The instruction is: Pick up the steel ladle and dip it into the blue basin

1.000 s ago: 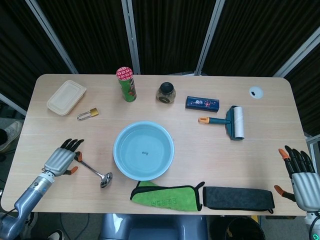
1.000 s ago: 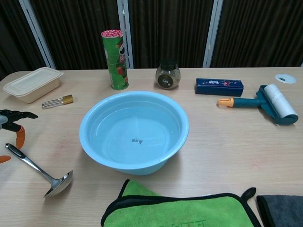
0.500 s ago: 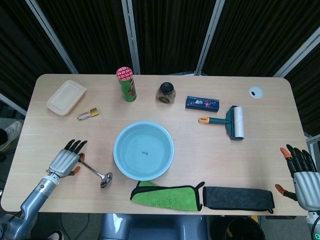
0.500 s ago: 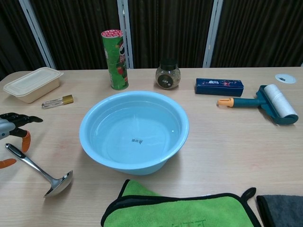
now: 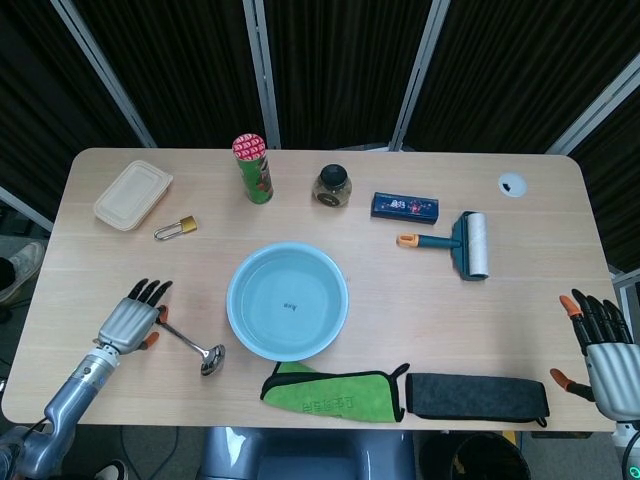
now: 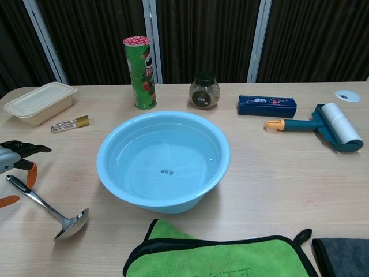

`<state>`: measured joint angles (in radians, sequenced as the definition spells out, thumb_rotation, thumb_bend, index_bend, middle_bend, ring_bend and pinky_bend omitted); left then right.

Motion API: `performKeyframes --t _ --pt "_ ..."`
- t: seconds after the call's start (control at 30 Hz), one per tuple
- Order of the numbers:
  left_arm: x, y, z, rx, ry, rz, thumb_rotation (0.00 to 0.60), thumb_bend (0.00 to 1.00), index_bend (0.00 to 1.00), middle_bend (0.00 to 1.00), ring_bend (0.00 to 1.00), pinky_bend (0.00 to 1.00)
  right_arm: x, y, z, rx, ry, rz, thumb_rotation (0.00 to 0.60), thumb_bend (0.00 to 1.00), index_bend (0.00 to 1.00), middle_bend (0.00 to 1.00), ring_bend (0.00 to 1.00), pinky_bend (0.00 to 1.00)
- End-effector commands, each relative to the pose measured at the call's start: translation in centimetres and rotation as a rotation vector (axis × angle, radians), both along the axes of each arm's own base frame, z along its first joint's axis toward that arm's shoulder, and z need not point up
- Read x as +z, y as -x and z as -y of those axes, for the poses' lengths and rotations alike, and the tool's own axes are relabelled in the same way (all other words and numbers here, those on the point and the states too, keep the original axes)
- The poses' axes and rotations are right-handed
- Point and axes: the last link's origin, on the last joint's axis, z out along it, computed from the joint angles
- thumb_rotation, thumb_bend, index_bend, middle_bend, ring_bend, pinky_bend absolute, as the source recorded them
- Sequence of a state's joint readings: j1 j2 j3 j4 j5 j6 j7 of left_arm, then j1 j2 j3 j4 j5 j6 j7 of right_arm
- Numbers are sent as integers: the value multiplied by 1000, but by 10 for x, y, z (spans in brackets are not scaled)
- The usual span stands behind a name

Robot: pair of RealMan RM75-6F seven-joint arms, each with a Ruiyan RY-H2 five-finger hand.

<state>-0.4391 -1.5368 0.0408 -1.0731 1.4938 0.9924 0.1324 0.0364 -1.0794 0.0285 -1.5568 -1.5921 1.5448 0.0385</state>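
Note:
The steel ladle (image 5: 192, 345) (image 6: 48, 208) lies flat on the table left of the blue basin (image 5: 287, 301) (image 6: 163, 160), its bowl toward the front and its dark handle end pointing back left. My left hand (image 5: 130, 318) (image 6: 14, 163) hovers over the handle end with fingers spread and holds nothing. The basin holds clear water and stands in the table's middle. My right hand (image 5: 602, 345) rests open at the table's front right corner, far from both; the chest view does not show it.
Along the back stand a lidded container (image 5: 132, 194), a padlock (image 5: 175, 228), a green can (image 5: 254, 169), a jar (image 5: 332, 186), a blue box (image 5: 404, 207) and a lint roller (image 5: 460, 243). A green cloth (image 5: 334, 392) and a dark pouch (image 5: 477, 396) lie at the front edge.
My left hand has lowered slightly, over the ladle's handle end. The ladle, the basin and the right hand have stayed put.

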Motion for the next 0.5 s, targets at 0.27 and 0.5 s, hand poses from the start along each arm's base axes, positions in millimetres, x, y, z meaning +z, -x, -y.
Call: performKeyframes --t 0.27,0.5 --pt "-3 -1 -8 -3 -10 -8 600 346 428 0 0 0 -3 0 1 -1 -19 -3 600 0 0 0 0 0" --pt "-11 -5 -8 -7 18 -4 600 347 423 0 0 0 -2 0 1 3 -17 2 600 0 0 0 0 0"
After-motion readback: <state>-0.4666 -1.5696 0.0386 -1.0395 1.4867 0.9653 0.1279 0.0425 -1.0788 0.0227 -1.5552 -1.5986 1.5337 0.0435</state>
